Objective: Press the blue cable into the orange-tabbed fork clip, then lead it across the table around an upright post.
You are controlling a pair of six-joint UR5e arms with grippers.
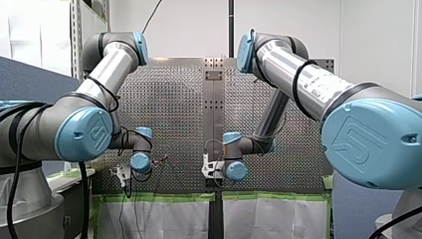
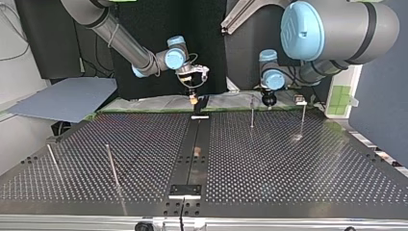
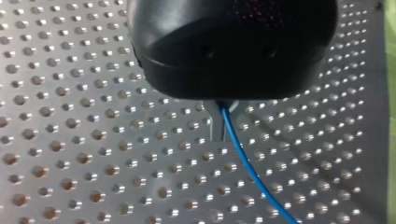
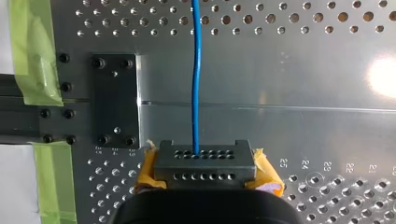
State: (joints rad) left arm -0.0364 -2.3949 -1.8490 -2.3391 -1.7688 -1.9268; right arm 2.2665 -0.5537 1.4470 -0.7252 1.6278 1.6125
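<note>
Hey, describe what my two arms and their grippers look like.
My left arm and my right arm are silver tubes with light blue joint caps bearing an embossed logo, black cables looped around them; the right one has printed lettering. My left gripper has a rounded black housing and metal fingers; my right gripper a black body with yellow-orange pads.

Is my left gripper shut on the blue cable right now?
Shut on it: metal fingers of my left gripper pinch the blue cable.

Top view: 2 posts [image 2: 252, 111] far side, rt of centre rail [image 2: 195, 144]; 2 more posts [image 2: 112, 166] near side, left.
</note>
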